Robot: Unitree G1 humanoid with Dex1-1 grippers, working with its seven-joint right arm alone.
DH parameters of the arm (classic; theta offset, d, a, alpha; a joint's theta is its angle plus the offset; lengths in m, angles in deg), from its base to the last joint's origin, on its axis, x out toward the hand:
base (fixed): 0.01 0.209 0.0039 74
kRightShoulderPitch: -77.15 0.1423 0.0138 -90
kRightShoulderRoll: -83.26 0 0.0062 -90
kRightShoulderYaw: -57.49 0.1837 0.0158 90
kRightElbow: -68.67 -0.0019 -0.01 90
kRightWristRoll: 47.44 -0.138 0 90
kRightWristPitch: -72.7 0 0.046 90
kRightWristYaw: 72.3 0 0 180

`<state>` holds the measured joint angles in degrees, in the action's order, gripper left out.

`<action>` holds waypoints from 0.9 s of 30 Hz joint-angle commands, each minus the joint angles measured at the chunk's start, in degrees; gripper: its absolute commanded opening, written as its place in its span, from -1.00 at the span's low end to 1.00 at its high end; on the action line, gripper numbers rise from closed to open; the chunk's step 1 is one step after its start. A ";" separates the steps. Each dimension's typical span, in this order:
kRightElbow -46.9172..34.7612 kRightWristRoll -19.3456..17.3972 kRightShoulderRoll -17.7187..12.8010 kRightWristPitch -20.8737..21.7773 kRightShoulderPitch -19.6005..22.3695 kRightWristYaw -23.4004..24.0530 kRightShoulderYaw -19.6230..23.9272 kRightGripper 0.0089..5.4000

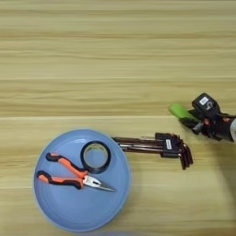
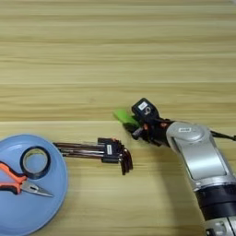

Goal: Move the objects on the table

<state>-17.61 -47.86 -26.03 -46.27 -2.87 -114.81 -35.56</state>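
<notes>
My right gripper (image 2: pixel 133 121) reaches in from the right, its silver forearm (image 2: pixel 198 156) behind it. It is shut on the right end of a flat green block (image 2: pixel 121 114), which sticks out to the left just above the wooden table (image 1: pixel 115 55). A bundle of dark hex keys (image 1: pixel 168 146) with a white label lies on the table just below and left of the gripper. Its long ends point at a blue plate (image 1: pixel 60 209). Orange-and-black needle-nose pliers (image 1: pixel 69 174) lie in the plate, next to a black roll of tape (image 1: pixel 95 157).
The blue plate (image 2: pixel 50 203) fills the near left corner. The hex keys (image 2: pixel 103 150) lie between it and the arm. Bare planks stretch across the far half of the table.
</notes>
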 commanded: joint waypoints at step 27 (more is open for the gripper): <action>-12.72 -8.18 4.92 9.27 3.31 3.97 9.13 0.49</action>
<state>-23.80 -54.28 -19.85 -39.21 -1.45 -110.39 -27.35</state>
